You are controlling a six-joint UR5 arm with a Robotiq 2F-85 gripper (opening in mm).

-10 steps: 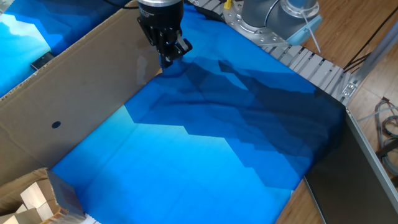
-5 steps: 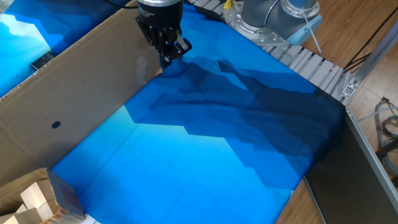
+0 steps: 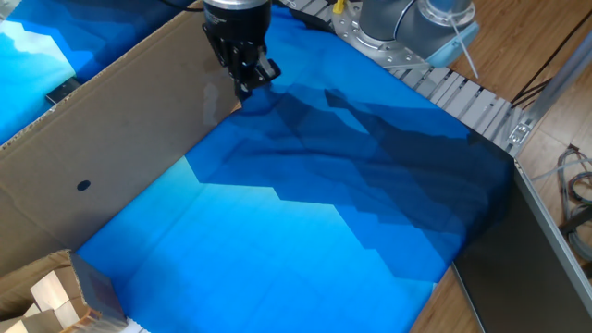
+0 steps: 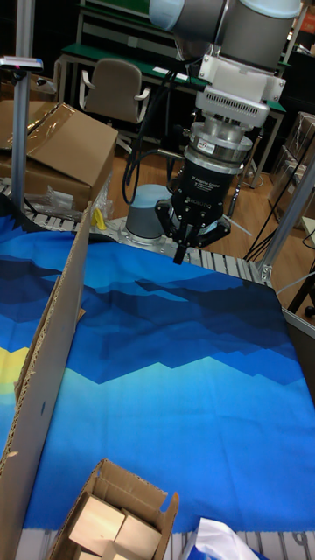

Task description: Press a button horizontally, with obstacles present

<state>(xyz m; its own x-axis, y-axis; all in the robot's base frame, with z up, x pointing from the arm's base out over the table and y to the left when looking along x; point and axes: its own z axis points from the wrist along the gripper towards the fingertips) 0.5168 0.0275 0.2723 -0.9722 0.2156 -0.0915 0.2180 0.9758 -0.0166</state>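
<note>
me: gripper (image 4: pixel 185 248) hanging over the cloth (image 3: pixel 305 222) at 12 o'clock
jaws: can't tell, maybe narrow
panel (image 3: pixel 102 139): upright, 9 o'clock side

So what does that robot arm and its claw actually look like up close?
The arm is made of thick grey metal tubes with rounded joints and a light blue cap. Below them sits a silver ribbed collar, then a black claw body with small white lettering and dark fingers. A black cable loops down beside it.

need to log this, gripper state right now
gripper: fingers meet at the tips, closed, holding nothing, hanging beside the cardboard panel.
</note>
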